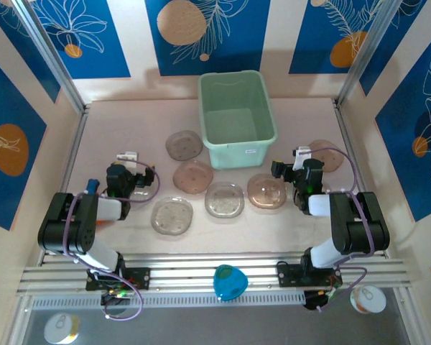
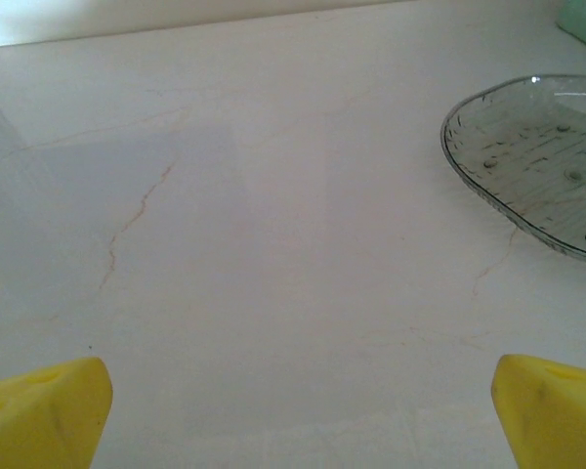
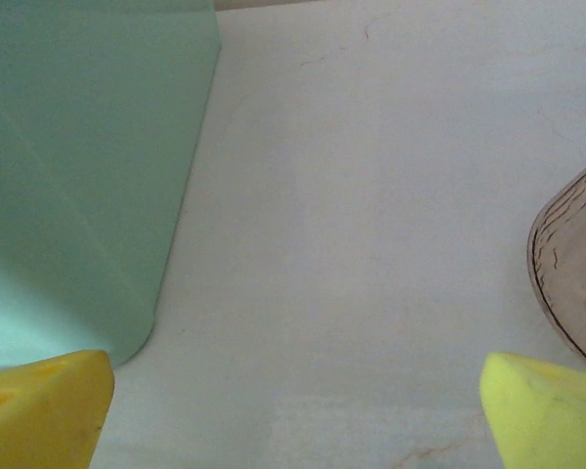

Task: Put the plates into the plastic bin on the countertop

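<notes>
Since both sets of jaws stand wide and empty, it comes down to what lies closest. R gripper (image 3: 293, 410) points up-frame btwn the bin (image 3: 88, 166) at left and a brownish plate (image 3: 576, 274) at the right edge (near, not touching). L gripper (image 2: 295, 410) has a grey plate (image 2: 537, 161) at upper right, farther off. Bin sits top centre in the overhead view, so I'd send the R gripper first.

You're working in a lab mock-up booth: aluminium rails (image 1: 201, 263), blue leaf-patterned wall panels (image 1: 237, 43), a pale countertop (image 1: 115, 122)
</notes>
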{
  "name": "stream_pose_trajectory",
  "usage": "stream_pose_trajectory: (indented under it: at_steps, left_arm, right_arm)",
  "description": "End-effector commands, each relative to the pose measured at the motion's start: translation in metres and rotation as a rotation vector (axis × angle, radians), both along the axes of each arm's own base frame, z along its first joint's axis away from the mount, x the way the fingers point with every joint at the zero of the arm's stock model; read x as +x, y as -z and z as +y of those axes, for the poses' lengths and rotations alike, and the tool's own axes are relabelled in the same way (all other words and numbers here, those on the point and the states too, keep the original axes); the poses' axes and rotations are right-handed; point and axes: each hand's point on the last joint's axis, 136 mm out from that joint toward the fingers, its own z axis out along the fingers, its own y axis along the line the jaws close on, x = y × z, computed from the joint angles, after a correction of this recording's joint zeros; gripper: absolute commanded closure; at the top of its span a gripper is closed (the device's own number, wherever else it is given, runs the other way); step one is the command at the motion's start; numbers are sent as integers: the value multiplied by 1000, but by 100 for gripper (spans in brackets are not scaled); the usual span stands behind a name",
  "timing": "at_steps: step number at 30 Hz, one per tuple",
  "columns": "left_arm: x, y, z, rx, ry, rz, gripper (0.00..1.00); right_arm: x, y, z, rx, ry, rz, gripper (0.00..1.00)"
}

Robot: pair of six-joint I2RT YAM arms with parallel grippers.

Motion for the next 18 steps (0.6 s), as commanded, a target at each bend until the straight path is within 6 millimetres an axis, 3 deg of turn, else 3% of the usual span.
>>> stream_pose_trajectory:
  at_steps: [1, 4, 8, 14, 18]
  left_arm:
    - [5, -29, -6, -5, 51, -23, 0]
    - [-2, -54, -8, -7, 64, -64, 1]
    - [-11, -101, -3, -61, 19, -151, 1]
    - [-24, -148, -23, -233, 64, -5, 0]
    - [-35, -158, -27, -364, -6, 119, 0]
  right_arm:
    - [8, -48, 4, 15, -29, -28, 5]
    - [-1, -72, 5, 15, -40, -59, 6]
    - [-25, -90, 3, 55, -12, -53, 9]
    - [-88, -99, -15, 268, 193, 183, 12]
    - [-125, -94, -25, 464, 261, 291, 17]
